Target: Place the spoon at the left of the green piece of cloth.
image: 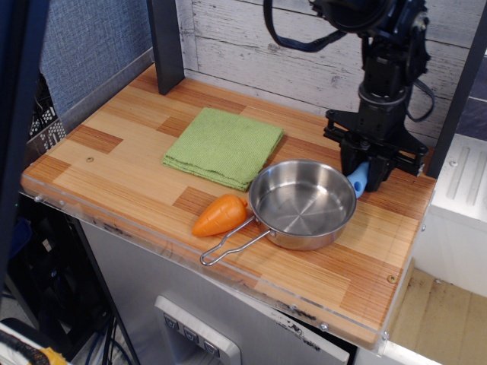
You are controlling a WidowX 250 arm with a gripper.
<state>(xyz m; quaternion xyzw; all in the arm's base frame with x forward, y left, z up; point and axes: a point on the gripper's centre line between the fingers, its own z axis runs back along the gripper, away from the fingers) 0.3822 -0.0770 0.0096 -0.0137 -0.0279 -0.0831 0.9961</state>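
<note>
Even bright overhead light, soft shadows under steel pan point(303, 204), mild glare in its bowl; near-left edge dark, blurred.

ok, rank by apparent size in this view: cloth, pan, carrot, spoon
1. green piece of cloth and steel pan: look about alike, no ranking
2. toy carrot
3. spoon: smallest showing, mostly hidden by the gripper

One raised front camera looks down across the whole wooden table point(137, 171) toward the plank wall point(304, 46).
</note>
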